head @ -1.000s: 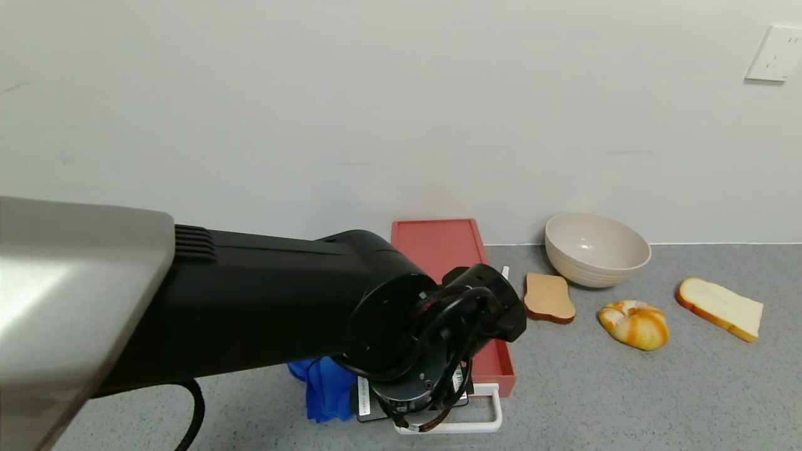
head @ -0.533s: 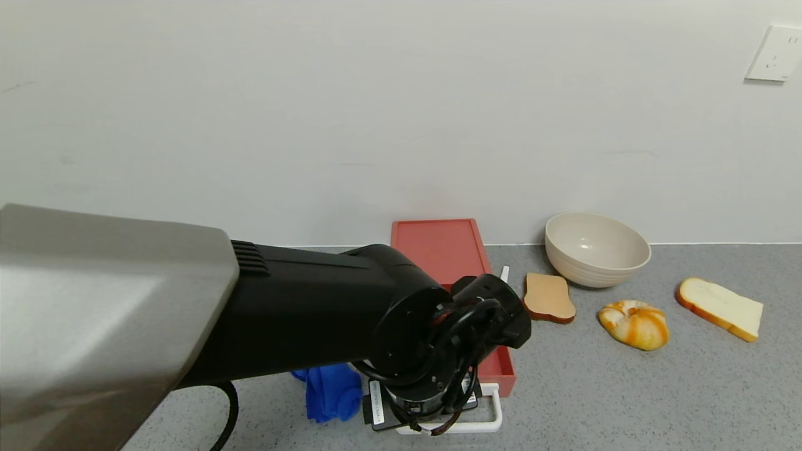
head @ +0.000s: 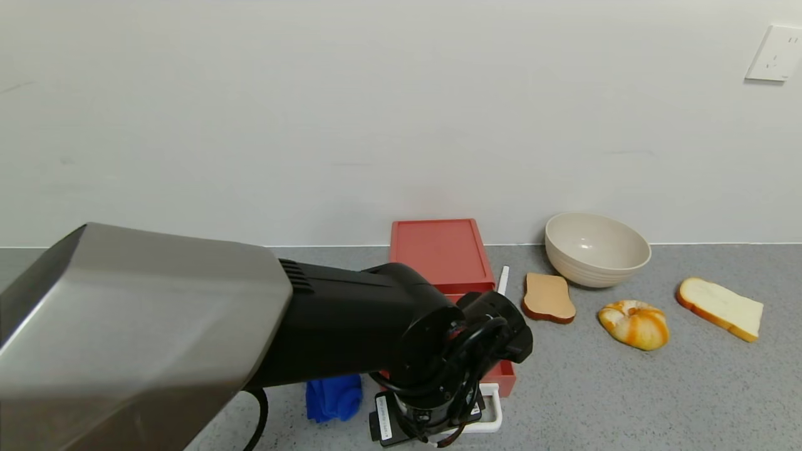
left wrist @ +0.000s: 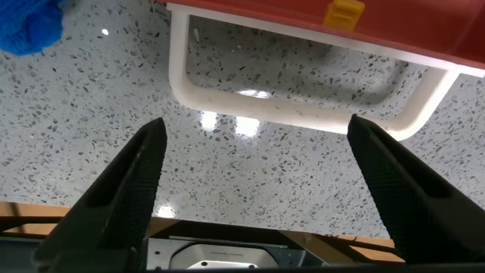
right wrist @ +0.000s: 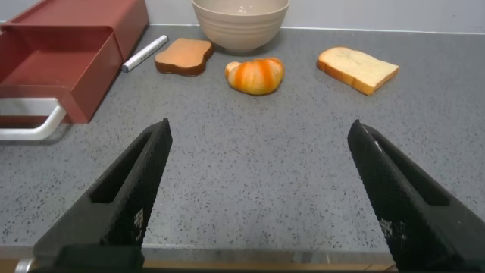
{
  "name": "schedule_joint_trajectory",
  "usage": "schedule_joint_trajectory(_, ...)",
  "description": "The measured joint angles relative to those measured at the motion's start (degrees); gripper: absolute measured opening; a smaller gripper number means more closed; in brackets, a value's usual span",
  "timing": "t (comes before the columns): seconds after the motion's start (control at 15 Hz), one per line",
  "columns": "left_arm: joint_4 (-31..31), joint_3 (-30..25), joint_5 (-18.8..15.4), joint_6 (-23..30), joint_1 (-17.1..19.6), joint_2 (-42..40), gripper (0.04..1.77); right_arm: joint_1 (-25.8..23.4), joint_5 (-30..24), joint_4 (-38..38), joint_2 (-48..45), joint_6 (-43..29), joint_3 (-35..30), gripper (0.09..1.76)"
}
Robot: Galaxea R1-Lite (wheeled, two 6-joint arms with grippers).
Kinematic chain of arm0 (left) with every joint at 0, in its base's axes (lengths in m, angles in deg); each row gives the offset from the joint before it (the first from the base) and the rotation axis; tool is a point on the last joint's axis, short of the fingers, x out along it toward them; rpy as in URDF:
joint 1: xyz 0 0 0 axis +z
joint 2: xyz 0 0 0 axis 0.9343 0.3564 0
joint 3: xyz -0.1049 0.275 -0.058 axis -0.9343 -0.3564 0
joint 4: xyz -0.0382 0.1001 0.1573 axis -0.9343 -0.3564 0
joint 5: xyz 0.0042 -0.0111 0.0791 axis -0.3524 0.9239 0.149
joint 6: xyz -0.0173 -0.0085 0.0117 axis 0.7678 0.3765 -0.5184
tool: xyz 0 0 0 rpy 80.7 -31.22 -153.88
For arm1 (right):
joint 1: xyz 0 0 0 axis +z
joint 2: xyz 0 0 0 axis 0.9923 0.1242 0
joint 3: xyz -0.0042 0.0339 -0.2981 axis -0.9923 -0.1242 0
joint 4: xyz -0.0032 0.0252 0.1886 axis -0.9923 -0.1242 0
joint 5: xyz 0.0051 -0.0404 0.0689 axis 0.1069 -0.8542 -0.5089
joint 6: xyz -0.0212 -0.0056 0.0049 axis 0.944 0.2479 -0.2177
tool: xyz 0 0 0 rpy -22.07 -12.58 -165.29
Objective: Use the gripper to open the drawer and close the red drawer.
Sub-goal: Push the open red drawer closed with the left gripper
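The salmon-red drawer box (head: 442, 254) stands by the back wall with its tray (head: 503, 374) slid out toward me. The white loop handle (head: 496, 410) sticks out at the tray's front. My left gripper (head: 432, 413) hangs over the handle, and its body hides the fingertips in the head view. In the left wrist view the left gripper (left wrist: 255, 125) is open and empty; the handle (left wrist: 295, 114) lies just beyond the tips, untouched, below the tray front (left wrist: 424, 34). My right gripper (right wrist: 260, 129) is open and empty over bare counter. The drawer (right wrist: 61, 64) lies to its side.
A blue cloth (head: 334, 396) lies left of the tray. A white marker (head: 502, 279), brown toast (head: 548, 297), a beige bowl (head: 596, 248), an orange bun (head: 634, 323) and a bread slice (head: 719, 308) lie to the right. The wall is behind.
My left gripper has moved lower. More of the red box top shows. The tray and handle have not moved.
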Motion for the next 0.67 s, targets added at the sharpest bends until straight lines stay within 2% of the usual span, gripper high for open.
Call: schedule_joint_trajectory(0.67,2.3,-0.3,-0.7,0.1,-0.4,1.6,1.72,0.0,0.0,0.0,0.0,0.0,0.0,1.71)
